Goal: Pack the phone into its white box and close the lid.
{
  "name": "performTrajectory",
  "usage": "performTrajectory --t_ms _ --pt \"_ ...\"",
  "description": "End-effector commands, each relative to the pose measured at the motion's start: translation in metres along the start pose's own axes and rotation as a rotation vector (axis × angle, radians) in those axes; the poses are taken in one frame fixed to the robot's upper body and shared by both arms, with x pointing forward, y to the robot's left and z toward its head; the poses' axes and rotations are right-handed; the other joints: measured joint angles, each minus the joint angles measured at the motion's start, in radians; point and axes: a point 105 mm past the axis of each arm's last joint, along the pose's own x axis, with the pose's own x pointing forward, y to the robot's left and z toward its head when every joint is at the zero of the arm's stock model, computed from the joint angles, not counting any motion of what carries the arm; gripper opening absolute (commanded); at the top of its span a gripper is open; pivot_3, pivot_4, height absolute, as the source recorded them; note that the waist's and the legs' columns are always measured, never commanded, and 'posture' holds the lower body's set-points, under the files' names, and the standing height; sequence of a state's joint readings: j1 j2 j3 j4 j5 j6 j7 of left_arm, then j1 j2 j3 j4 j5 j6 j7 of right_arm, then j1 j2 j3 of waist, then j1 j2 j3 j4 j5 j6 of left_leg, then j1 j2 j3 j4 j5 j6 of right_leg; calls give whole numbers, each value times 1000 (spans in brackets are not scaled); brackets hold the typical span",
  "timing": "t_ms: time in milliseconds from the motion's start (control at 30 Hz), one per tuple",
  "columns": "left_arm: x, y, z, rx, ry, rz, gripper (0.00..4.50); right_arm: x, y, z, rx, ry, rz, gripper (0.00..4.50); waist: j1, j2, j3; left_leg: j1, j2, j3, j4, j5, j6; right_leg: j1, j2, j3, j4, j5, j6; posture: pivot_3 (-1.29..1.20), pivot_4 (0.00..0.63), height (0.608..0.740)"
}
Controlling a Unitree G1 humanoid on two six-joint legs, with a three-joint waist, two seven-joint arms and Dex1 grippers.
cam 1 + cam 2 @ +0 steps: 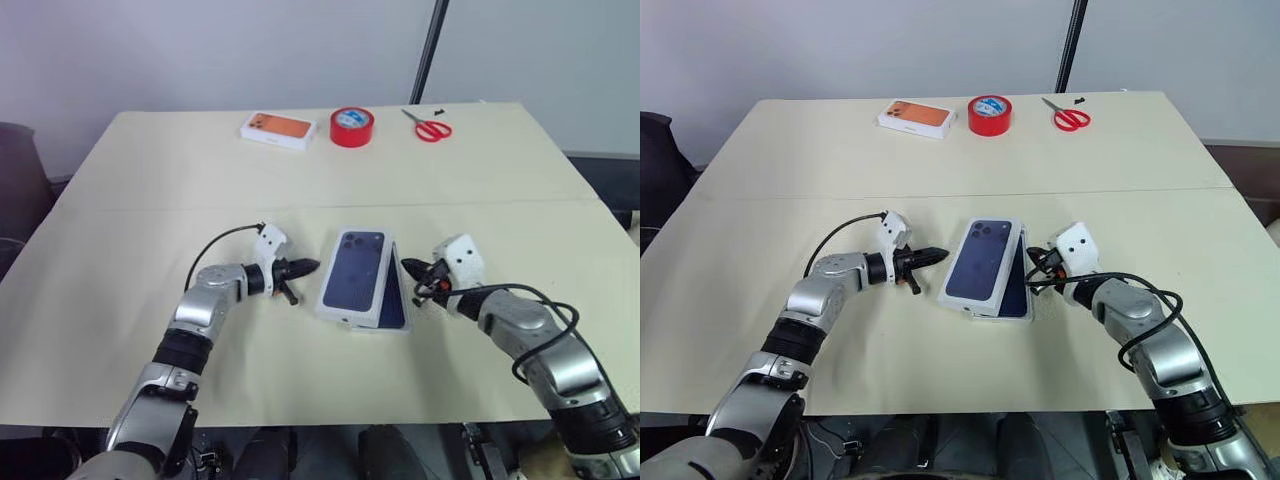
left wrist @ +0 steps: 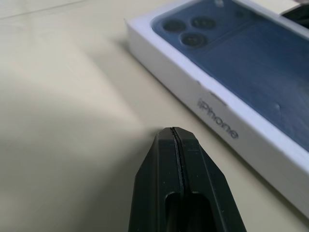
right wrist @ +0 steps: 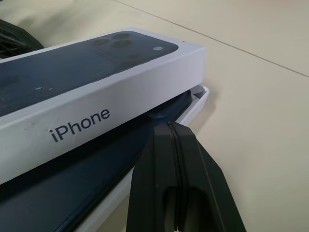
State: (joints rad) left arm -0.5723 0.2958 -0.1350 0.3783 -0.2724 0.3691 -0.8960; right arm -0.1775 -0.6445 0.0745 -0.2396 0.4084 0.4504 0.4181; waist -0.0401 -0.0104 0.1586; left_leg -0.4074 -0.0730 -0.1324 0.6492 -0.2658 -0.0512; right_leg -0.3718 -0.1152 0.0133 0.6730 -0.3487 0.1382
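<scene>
A: The lid point(image 1: 356, 272) lies skewed over the white box point(image 3: 195, 104) mid-desk point(image 1: 150, 180), the phone point(image 3: 96, 174) beneath it in the tray. Both are light, stiff card with slick faces.

B: And the pincers?

A: The left pincer point(image 1: 305, 266) and right pincer point(image 1: 412, 266) are both pinched closed, holding nothing, flanking the lid. I'd nudge its long side walls square; whether it's snagged on the phone is hard to tell.

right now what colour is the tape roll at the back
Red, with a white inner ring; the right eye view shows it best.
</scene>
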Motion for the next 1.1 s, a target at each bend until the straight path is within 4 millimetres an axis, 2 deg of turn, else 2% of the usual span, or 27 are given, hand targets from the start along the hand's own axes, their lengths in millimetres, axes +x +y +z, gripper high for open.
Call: performTrajectory --t_ms 33,200,433,700,900,1100 --pt "10 -13 4 1 6 -63 0 -1 -2 18 -18 -68 -2 31 1 0 0 0 0 0 0 0 0 0 0 0 0 0 0 0 150 740" --pt "26 -29 9 10 -22 -116 0 -2 5 15 -50 -48 26 31 7 0 0 0 0 0 0 0 0 1 0 0 -1 0 0 0 150 740" --pt "33 -41 18 10 -48 -160 0 -6 1 11 -72 -21 11 31 6 0 0 0 0 0 0 0 0 1 -1 0 -1 0 0 0 150 740" --pt "31 -48 23 46 -53 -188 0 -13 -4 1 -87 14 -15 31 6 0 0 0 0 0 0 0 0 1 0 0 -1 0 0 0 150 740" --pt "29 -51 20 45 -41 -193 0 -17 -8 2 -88 11 -26 31 6 0 0 0 0 0 0 0 0 1 0 0 -1 0 0 0 150 740" --pt "25 -53 22 50 -52 -200 0 -19 6 2 -104 10 44 31 6 0 0 0 0 0 0 0 0 1 0 0 -1 0 0 0 150 740"
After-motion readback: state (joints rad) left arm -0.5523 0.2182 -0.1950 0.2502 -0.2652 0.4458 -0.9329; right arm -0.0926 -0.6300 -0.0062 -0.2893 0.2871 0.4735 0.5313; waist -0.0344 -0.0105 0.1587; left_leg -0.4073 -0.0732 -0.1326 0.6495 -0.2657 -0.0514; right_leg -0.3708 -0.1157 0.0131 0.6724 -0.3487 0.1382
